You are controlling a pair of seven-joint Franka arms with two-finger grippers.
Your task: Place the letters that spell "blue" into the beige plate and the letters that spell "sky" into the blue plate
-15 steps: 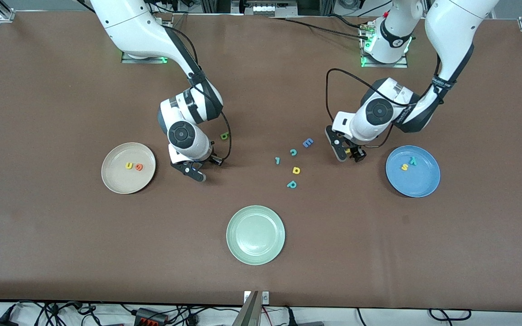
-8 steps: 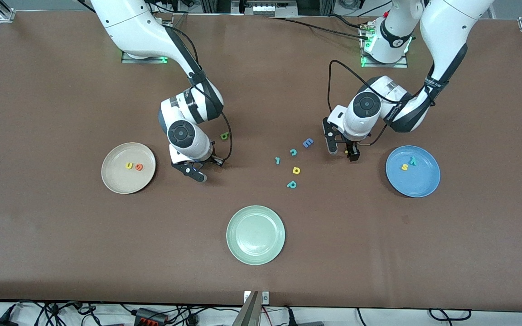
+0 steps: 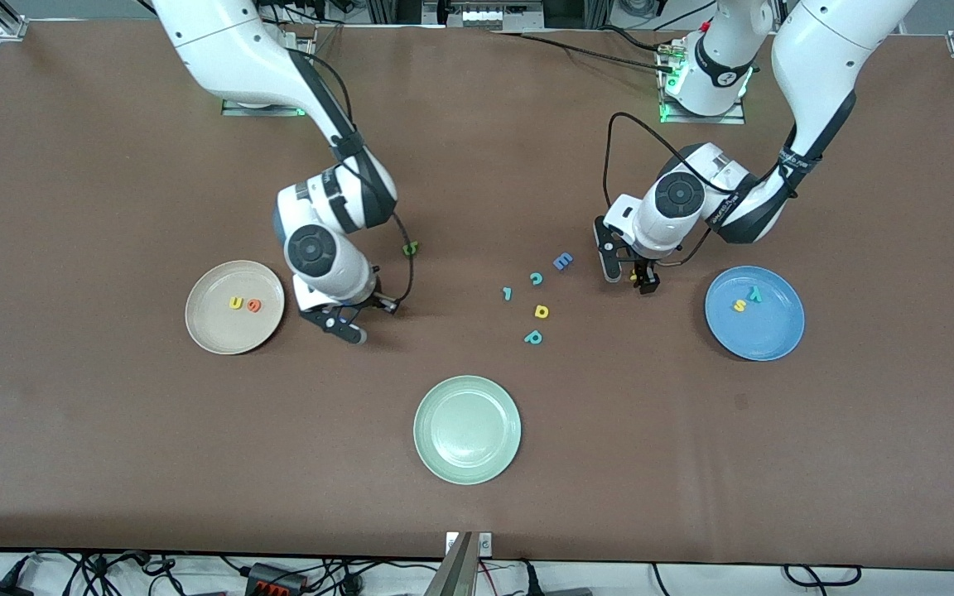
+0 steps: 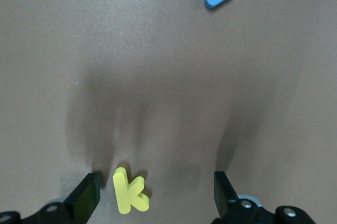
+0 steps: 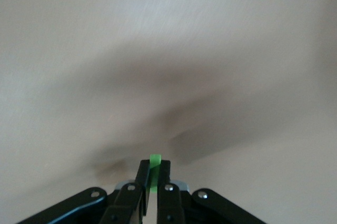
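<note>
Your right gripper (image 3: 343,319) hangs over bare table (image 3: 113,463) between the beige plate (image 3: 210,335) and the loose letters. In the right wrist view its fingers (image 5: 138,184) are pressed together on a thin green foam piece (image 5: 154,167); you cannot read its letter shape from here.

Your left gripper (image 3: 628,274) sits low over the table beside the blue plate (image 3: 767,343), toward the middle of the table. Its fingers (image 4: 87,197) are spread wide, one on each side of the yellow "k" (image 4: 129,191), which lies flat on the table; neither finger visibly touches it.

In the beige plate you have the yellow "u" (image 3: 235,303) and the orange "e" (image 3: 254,305), just beside each other.

In the blue plate you have the yellow "s" (image 3: 739,305) and the teal "y" (image 3: 754,293), close together.

Loose on the table, item by item:
- green "b" (image 3: 411,247), near the right arm's cable, farther from the front camera than the right gripper;
- blue "m" (image 3: 562,261), near the left gripper;
- teal "c" (image 3: 537,278), just beside the "m";
- small teal hook-shaped letter (image 3: 508,293);
- a small yellow letter (image 3: 541,311), nearer to the camera than the "c";
- teal "p" (image 3: 533,337), nearest to the camera of this group.

The pale green plate (image 3: 427,414) lies nearest the front camera, holding nothing you can see.
</note>
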